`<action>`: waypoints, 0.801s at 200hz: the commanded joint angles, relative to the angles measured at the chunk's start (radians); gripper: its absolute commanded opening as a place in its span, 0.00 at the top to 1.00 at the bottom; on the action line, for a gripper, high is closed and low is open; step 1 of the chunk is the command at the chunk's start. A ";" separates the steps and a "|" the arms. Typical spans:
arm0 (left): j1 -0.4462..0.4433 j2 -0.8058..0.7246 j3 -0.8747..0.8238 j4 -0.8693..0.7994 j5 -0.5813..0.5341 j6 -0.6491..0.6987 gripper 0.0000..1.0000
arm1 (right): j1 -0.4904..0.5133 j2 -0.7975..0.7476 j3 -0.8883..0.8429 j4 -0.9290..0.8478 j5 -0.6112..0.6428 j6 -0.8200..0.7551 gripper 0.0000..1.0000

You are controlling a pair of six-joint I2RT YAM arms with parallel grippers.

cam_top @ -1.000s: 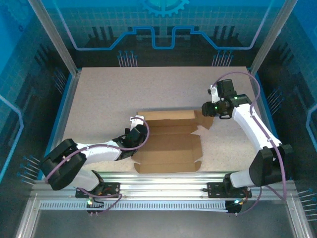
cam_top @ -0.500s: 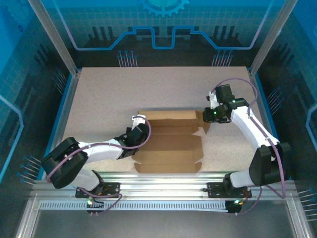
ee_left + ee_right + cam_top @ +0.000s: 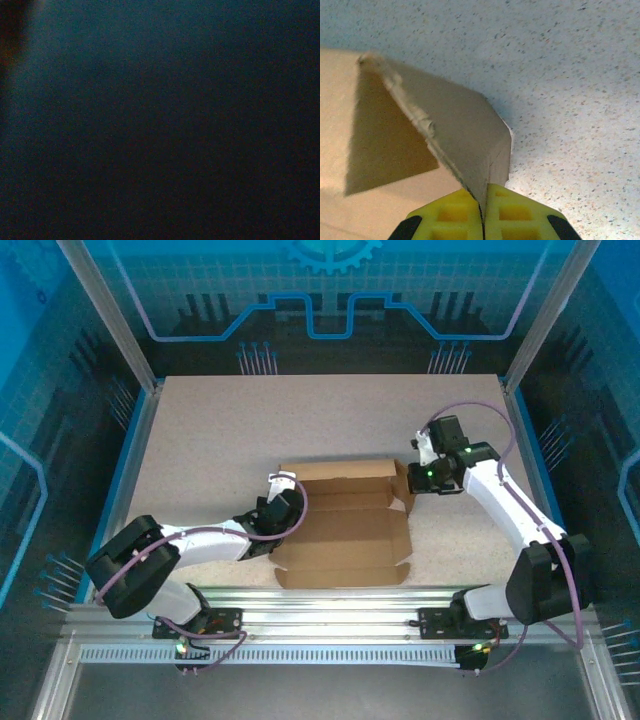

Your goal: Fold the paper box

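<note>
Right gripper (image 3: 482, 202): clamps raised flap edge of brown cardboard box (image 3: 345, 530).
Left gripper (image 3: 285, 505): I cannot tell.
Room: open speckled table (image 3: 250, 420) beyond.

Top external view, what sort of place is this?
Likely a robot lab work cell: translucent blue wall panels enclosing a speckled table bearing a paper box, an aluminium mounting rail in front.
</note>
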 commanded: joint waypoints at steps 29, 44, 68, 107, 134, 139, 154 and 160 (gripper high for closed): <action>-0.024 0.027 0.024 -0.055 -0.018 -0.010 0.81 | 0.060 0.010 0.086 -0.083 -0.005 -0.037 0.98; -0.027 0.029 0.027 -0.058 -0.024 -0.008 0.81 | 0.075 0.020 0.107 -0.103 0.004 -0.049 0.98; -0.031 0.033 0.027 -0.058 -0.028 -0.009 0.81 | 0.091 0.036 0.135 -0.131 -0.003 -0.066 0.99; -0.033 0.042 0.027 -0.061 -0.035 -0.002 0.81 | 0.091 0.082 0.225 -0.224 -0.015 -0.086 0.98; -0.033 0.040 0.021 -0.061 -0.039 -0.009 0.81 | 0.090 0.093 0.249 -0.237 -0.016 -0.076 0.92; -0.032 0.039 0.019 -0.061 -0.039 -0.010 0.81 | 0.089 0.091 0.248 -0.233 -0.013 -0.071 0.88; -0.032 0.035 0.016 -0.062 -0.041 -0.015 0.81 | 0.084 0.081 0.235 -0.216 0.005 -0.053 0.80; -0.033 0.033 0.015 -0.063 -0.041 -0.015 0.81 | 0.079 0.078 0.229 -0.214 0.018 -0.043 0.77</action>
